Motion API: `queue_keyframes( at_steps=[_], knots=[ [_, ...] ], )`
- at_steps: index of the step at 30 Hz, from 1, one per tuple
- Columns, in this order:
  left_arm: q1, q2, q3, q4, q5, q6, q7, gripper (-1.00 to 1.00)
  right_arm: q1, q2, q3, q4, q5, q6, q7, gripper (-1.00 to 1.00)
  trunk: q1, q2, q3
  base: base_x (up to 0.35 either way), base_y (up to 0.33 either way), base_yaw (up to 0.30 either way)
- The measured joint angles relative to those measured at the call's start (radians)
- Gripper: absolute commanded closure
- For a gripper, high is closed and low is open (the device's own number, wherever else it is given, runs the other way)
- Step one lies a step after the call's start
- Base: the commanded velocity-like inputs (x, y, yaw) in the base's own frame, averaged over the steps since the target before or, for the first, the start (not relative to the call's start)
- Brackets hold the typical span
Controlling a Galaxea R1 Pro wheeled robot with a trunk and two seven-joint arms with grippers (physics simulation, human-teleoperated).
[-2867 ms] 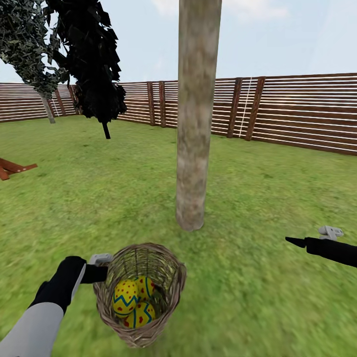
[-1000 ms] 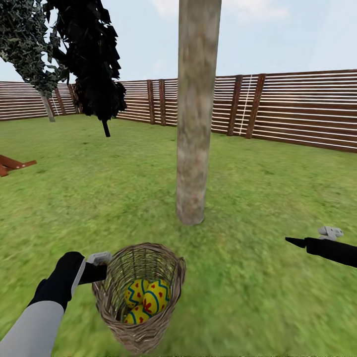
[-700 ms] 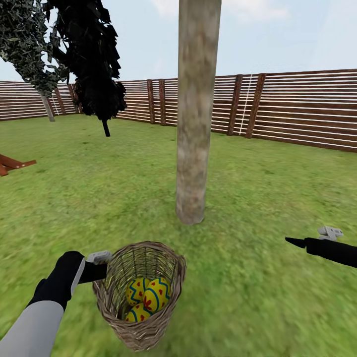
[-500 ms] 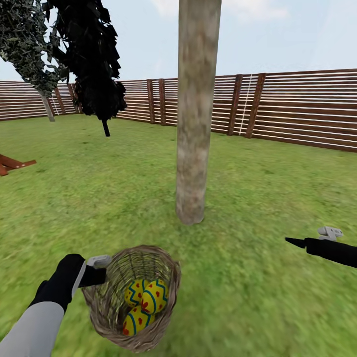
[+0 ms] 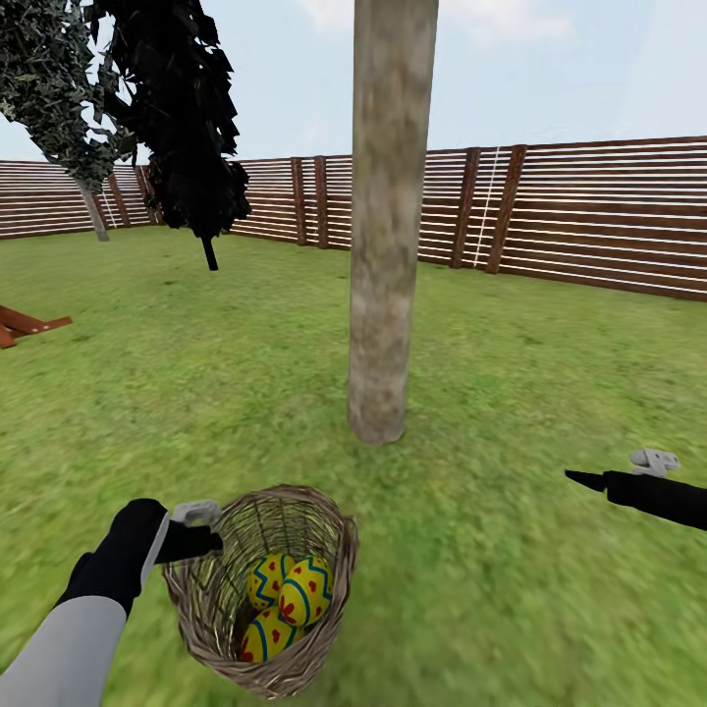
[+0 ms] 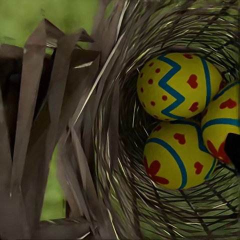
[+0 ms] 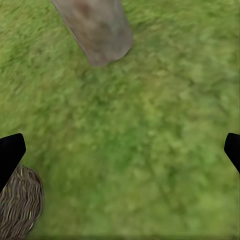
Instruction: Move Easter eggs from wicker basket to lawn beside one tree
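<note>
The left gripper (image 5: 201, 530) has its fingers spread open at the rim of the wicker basket (image 5: 201, 599), the three Easter eggs (image 5: 285, 599) inside, close beside it. The right gripper (image 5: 579, 477), fingers spread in the wrist view, hangs over bare lawn (image 5: 511, 393) — apparently farther off. The tree (image 5: 385, 295) stands just beyond the basket; the lowest egg is partly hidden.

Plenty of open lawn (image 5: 511, 393) lay all around the tree (image 5: 385, 245), so nothing blocked the way in from the right. The wicker basket (image 5: 257, 589) sat close in front of the trunk, its deep walls crowding the three Easter eggs (image 5: 290, 604) from the sides.
</note>
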State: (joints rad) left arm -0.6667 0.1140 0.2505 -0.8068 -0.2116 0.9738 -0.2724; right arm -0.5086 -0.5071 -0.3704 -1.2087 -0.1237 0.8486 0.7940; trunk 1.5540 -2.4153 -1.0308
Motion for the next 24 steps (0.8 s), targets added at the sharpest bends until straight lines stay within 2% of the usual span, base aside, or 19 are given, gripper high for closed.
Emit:
queue_keyframes(
  at_steps=[4,24],
  knots=[
    [0.0,0.0,-0.001,-0.002,0.0,0.0,0.0,-1.0,0.0,0.0,0.0,0.0,0.0,0.0,0.0,-1.0,0.0,0.0,0.0,0.0,0.0,0.0],
    [0.0,0.0,-0.001,-0.001,-0.002,0.0,0.0,-1.0,0.0,0.001,0.0,0.0,0.0,0.0,0.0,-1.0,-0.077,0.14,0.063,0.0,0.0,0.0]
  ],
)
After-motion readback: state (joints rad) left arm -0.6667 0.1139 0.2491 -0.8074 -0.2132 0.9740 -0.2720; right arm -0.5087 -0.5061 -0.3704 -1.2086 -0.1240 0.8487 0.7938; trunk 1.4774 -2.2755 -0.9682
